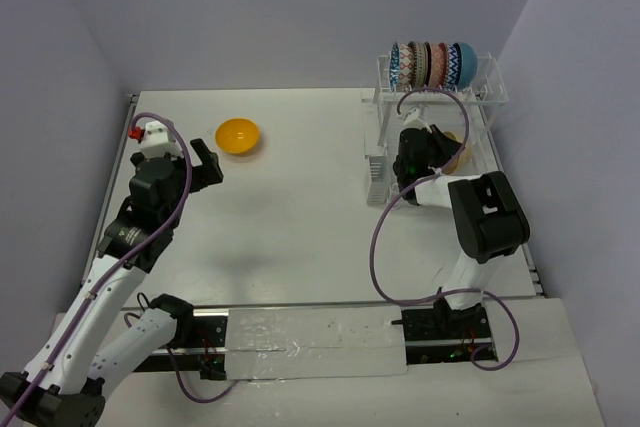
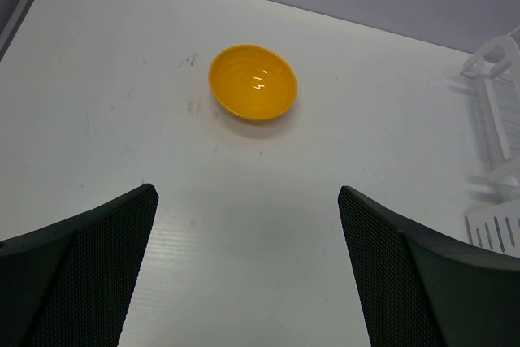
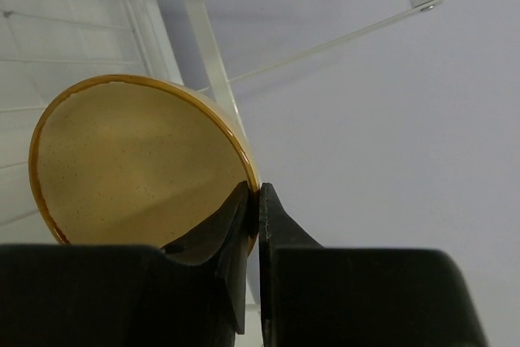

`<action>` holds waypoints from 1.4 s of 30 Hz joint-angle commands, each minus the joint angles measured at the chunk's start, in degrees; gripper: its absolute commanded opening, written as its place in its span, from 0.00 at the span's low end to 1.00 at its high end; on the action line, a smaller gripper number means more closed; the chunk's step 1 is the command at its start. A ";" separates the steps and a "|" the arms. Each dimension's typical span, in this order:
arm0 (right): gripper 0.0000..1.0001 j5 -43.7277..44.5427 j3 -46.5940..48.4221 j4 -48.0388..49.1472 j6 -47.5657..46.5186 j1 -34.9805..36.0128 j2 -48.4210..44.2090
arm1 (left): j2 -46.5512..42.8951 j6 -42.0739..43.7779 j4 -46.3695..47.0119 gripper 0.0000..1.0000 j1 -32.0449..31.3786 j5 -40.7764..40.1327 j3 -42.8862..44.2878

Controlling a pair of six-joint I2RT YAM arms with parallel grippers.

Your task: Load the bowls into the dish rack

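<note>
Over on the right, far side of the tabletop (image 1: 300, 217), the dish rack (image 1: 492, 93) carries a tight row of patterned bowls (image 1: 425, 65) standing on edge along its raised level: blue-white, pink and brown ones, with a plain teal bowl (image 1: 464, 64) at the right end.

The right arm (image 1: 485, 217) reaches into the lower part of the rack, below that row. The right arm's jaws are pressed nearly together, pinching the rim of the speckled tan bowl (image 3: 138, 168). From the wrist view the two dark fingers (image 3: 284, 241) clamp the bowl's brown edge, one inside and one outside the rim, and the bowl tilts with its inside facing the camera. Clear rack walls and a thin wire show behind it. From above, only a sliver of this bowl (image 1: 456, 153) peeks out beside the wrist. I cannot tell whether it rests on the lower tray or hangs just above it.

The left arm (image 1: 150, 197) is well apart, on the left side. The left arm's jaws are spread wide and hold nothing. They hover over bare tabletop and point toward the orange-yellow bowl (image 2: 253, 82), which sits upright on its own, near the fingers (image 2: 81, 282) but not touching them. The rack's white slatted side basket (image 1: 375, 173) stands at its left edge.
</note>
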 commanded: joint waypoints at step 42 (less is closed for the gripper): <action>0.11 -3.23 4.32 -11.86 3.11 5.09 5.37 | -0.23 0.64 1.90 0.99 -0.02 0.07 -0.25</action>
